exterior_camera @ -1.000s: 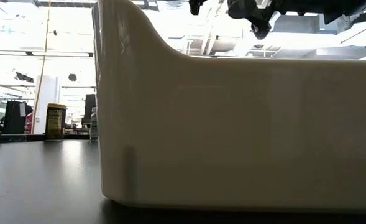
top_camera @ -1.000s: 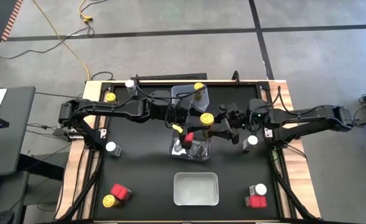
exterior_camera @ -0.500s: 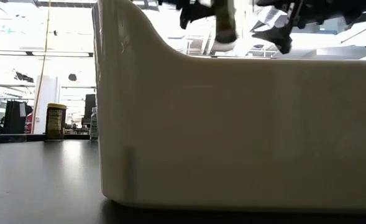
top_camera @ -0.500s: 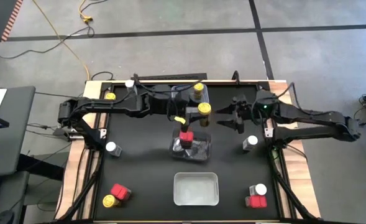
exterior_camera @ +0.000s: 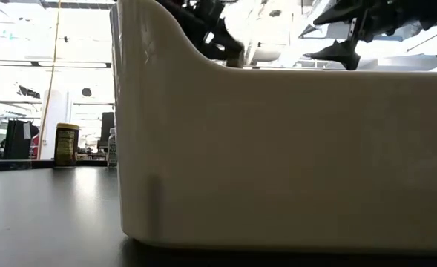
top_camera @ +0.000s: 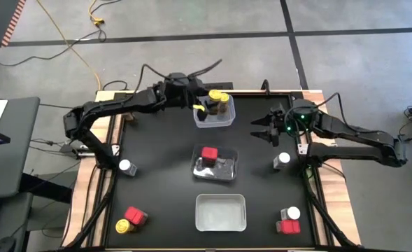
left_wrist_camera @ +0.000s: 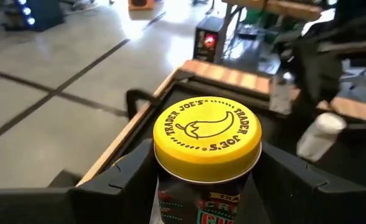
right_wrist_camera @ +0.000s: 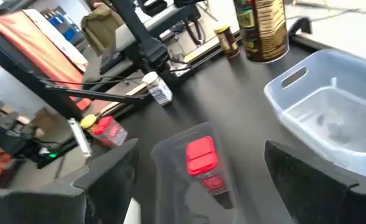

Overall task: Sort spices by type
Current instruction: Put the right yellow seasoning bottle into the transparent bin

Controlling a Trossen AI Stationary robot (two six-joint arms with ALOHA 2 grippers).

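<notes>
The black worktop (top_camera: 157, 175) carries three tubs in a row down its middle. The far tub (top_camera: 214, 115) lies right under the left tool (top_camera: 204, 108), which is clamped on a yellow-capped jar (left_wrist_camera: 207, 134) and holds it over that tub; a second yellow-capped jar (top_camera: 222, 102) stands in the tub just beside it. The right tool (top_camera: 260, 128) hangs over the worktop with its fingers apart and nothing between them, well to the side of the tubs. Between the two tools but nearer the front, the middle tub (top_camera: 216, 168) holds a red tin (top_camera: 208, 154). A white-capped jar (top_camera: 282, 160) stands near the right tool, toward the front.
</notes>
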